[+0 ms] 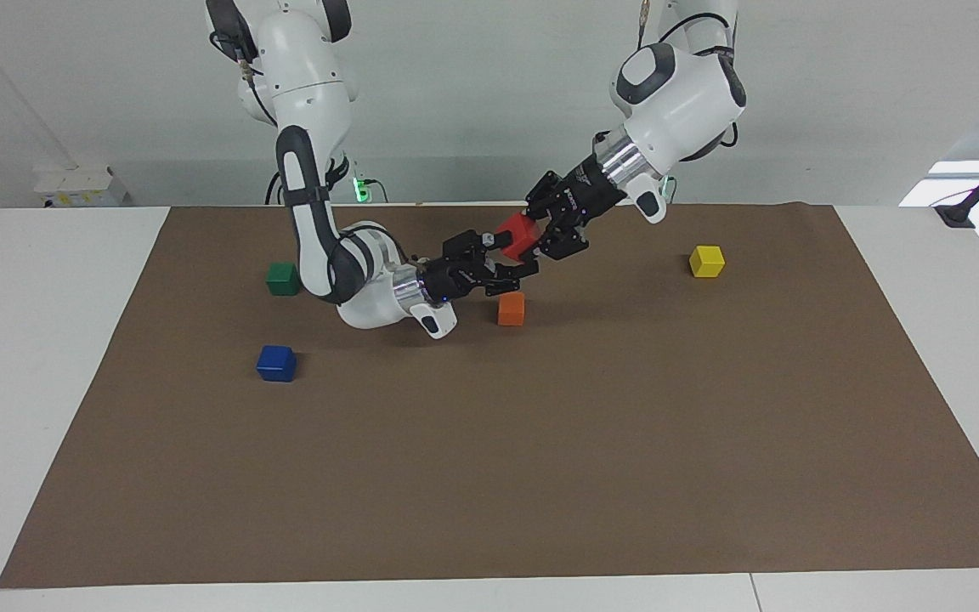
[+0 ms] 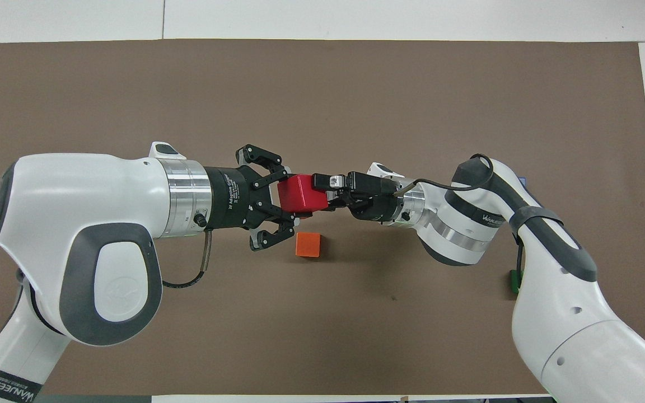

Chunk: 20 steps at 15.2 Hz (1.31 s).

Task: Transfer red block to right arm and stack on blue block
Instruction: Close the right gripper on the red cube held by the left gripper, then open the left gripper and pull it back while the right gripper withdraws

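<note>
The red block point(image 1: 517, 235) hangs in the air between both grippers, over the orange cube point(image 1: 511, 308). My left gripper point(image 1: 542, 229) is shut on it from the left arm's end; in the overhead view the left gripper point(image 2: 289, 197) clamps the red block point(image 2: 300, 193). My right gripper point(image 1: 509, 255) meets the block's other end, also in the overhead view point(image 2: 328, 193). The blue block point(image 1: 276, 363) sits on the mat toward the right arm's end, farther from the robots than the green cube point(image 1: 282, 279). The right arm mostly hides it from overhead.
A yellow cube point(image 1: 706, 261) sits toward the left arm's end. The orange cube point(image 2: 308, 244) lies just under the handover spot. The brown mat point(image 1: 540, 476) covers the table. The green cube's edge point(image 2: 515, 280) peeks out beside the right arm.
</note>
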Tool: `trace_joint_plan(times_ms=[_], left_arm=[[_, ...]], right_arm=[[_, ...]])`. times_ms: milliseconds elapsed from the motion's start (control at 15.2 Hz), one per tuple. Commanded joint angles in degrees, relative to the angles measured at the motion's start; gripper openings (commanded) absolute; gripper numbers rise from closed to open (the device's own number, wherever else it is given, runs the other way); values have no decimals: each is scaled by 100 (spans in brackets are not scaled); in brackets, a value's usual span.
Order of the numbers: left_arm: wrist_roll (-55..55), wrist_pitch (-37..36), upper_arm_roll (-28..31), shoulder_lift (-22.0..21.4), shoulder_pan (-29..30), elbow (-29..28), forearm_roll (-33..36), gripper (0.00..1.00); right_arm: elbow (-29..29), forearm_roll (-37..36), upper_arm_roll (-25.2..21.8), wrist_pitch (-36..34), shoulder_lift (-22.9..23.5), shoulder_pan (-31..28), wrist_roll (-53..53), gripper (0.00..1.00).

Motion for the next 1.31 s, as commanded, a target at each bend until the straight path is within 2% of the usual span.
trace_joint_plan(times_ms=[0,197,328,460,526,854,920,985,1117,1248], left_arm=[[188,127,64,-109,-86,-176,-150,0],[345,127,64,-109,-42,-237,-158,0],[399,144,64,-48,-51,-246,-176,0],[442,188,64,-4,-60,-255,-211,0],[478,180,64,14,-60,-255,-220,0],[495,197,72,14,-51,-246,-229,0],[417,197,81,14,-34,-211,-229,34],[373,180,90,-29,-33,-185,-211,99],[434,92,151,-170,89,-184,-150,100],[504,-231,152,-319,483,-150,51,100]], right_arm=[[88,39,12,176,16,24,-115,81],[123,39,12,185,15,24,-106,71],[114,39,12,185,16,24,-80,44],[114,39,12,228,16,15,-45,4],[114,39,12,333,-11,15,-27,0],[123,39,12,422,-63,6,201,0],[123,39,12,448,-98,15,297,0],[123,39,3,535,-134,15,359,0],[123,-5,3,773,-300,-20,613,0],[184,-180,3,1036,-415,-46,903,0]])
